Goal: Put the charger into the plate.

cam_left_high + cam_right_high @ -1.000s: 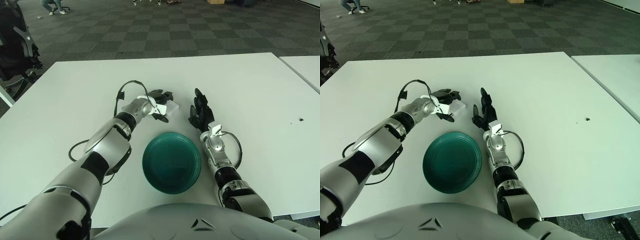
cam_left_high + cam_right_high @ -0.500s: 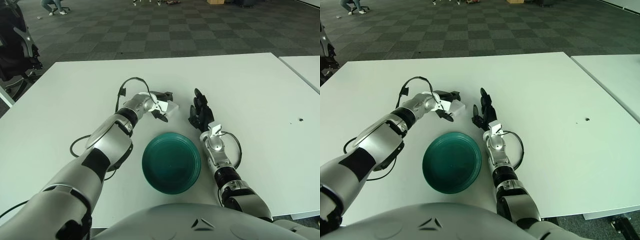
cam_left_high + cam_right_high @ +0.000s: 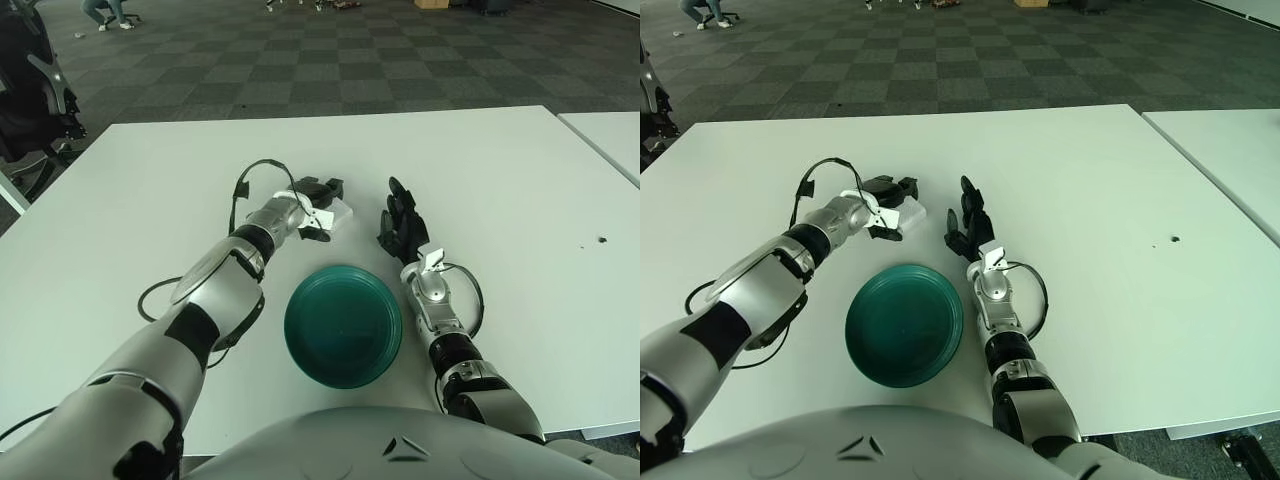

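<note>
Charger (image 3: 340, 212): small white block with flat faces, on the white table (image 3: 520, 200) beyond the plate and a little to its left. Only its right end and part of the top show; the rest is covered by fingers. Whether it is lifted clear of the table cannot be told.

Plate (image 3: 343, 325): round, dark teal, shallow with a raised rim, nothing in it. It stands on the near part of the table between the two forearms, apart from the charger.

Left hand (image 3: 315, 208): reached forward and inward across the table, forearm angled toward the centre, a black cable looping up over the wrist. Its dark fingers (image 3: 902, 186) are closing around the charger, one over the far side and one under the near edge, not yet pinching the block between them.

Right hand (image 3: 400, 228): shows just right of the charger and beyond the plate's right rim, not touching either. The forearm runs straight up from the robot's body, a cable looped at the wrist. The dark fingers point away from the robot, loosely extended, and grip nothing.
</note>
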{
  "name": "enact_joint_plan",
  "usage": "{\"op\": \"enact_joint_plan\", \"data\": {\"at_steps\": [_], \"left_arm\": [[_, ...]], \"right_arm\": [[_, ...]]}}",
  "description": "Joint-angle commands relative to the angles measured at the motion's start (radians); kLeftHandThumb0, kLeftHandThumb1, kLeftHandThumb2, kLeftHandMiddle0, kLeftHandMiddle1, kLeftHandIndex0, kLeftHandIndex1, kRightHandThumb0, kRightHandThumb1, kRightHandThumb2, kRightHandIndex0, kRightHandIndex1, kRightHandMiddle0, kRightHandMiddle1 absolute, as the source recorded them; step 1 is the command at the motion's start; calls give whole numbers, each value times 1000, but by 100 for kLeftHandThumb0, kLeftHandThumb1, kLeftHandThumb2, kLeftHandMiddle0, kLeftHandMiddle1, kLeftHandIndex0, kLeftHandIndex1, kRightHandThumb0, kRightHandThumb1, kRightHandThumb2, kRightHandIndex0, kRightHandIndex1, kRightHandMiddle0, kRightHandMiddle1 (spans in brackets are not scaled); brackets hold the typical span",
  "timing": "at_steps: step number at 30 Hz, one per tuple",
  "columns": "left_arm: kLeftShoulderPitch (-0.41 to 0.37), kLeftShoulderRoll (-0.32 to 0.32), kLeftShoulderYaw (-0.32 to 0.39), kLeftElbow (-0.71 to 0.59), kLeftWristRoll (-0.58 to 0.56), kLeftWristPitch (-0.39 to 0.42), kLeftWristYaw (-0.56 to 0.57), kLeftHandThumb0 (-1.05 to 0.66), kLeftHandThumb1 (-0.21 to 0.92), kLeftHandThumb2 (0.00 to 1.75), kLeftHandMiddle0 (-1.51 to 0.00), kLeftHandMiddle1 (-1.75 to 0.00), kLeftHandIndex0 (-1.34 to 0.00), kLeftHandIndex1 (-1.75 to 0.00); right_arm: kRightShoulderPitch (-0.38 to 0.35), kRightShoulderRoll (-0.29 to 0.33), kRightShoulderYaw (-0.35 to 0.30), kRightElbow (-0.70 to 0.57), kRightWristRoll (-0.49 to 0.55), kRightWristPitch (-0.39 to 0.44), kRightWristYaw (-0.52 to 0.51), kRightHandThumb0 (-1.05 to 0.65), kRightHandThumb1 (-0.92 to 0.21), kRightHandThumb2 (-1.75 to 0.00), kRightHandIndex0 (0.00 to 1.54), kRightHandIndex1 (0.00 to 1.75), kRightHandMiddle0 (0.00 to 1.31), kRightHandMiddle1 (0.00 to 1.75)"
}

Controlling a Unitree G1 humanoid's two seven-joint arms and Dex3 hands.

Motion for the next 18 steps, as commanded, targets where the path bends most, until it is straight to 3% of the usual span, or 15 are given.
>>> {"op": "enact_joint_plan", "data": {"at_steps": [1, 9, 18], "left_arm": [[118, 13, -23, 50, 34, 26, 74, -47, 32, 130, -93, -173, -60, -175], [123, 9, -34, 49, 45, 9, 184, -50, 23, 142, -114, -175, -68, -175], [120, 9, -51, 49, 52, -9, 258, -51, 22, 143, -118, -175, -69, -175]], "right_arm": [[228, 13, -50, 177, 58, 127, -9, -70, -92, -80, 9, 2, 0, 22], [225, 11, -61, 163, 65, 151, -9, -70, -92, -80, 11, 2, 0, 26], [226, 7, -61, 151, 72, 160, -9, -70, -92, -79, 11, 2, 0, 27]]}}
